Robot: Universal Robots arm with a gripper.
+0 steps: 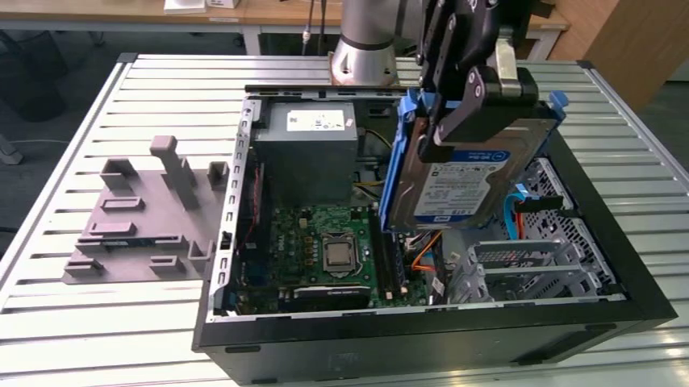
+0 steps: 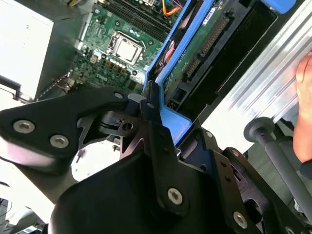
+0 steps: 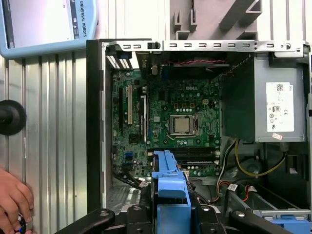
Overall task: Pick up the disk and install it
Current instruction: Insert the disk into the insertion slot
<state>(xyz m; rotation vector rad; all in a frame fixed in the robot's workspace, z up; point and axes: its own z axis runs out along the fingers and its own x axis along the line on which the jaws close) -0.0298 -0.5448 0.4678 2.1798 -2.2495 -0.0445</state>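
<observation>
The gripper [image 1: 461, 121] is clamping the disk [image 1: 457, 187] by its blue frame, holding it tilted over the open computer case [image 1: 409, 345].

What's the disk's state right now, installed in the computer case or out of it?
Out. In the exterior view the claw holds the disk tilted over the open computer case, not seated in a bay.
</observation>
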